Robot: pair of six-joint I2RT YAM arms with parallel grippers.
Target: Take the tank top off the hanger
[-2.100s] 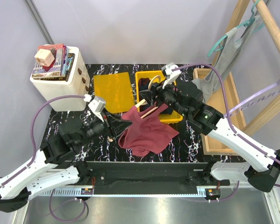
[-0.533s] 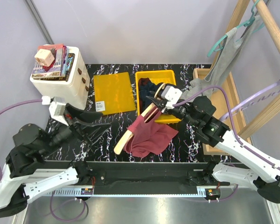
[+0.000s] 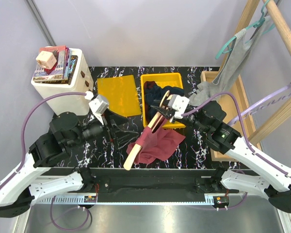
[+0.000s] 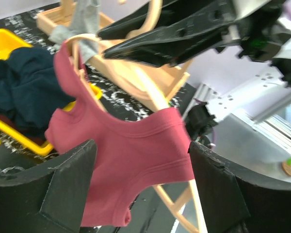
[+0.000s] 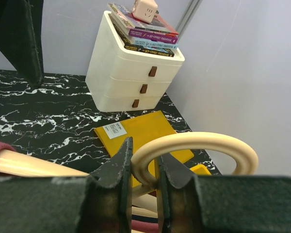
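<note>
Maroon cotton tank top [image 3: 155, 143] drapes from a tilted pale wooden hanger [image 3: 131, 156], its lower part lying on the black marble table [image 3: 77, 145]. My right gripper [image 5: 143, 156] pinches the hanger's hook. My left gripper [image 4: 141, 165] is spread wide, facing the cloth. I judge it best to clamp the fabric low, then draw it off the hanger's lower end. I count one tank top, one held hanger and two grippers.

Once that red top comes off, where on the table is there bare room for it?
Bare marble shows at the near right, between the tank top and the wooden tray, and in a thin strip behind the yellow folder and yellow bin. The middle is crowded: hanger, left gripper and right gripper meet there.
</note>
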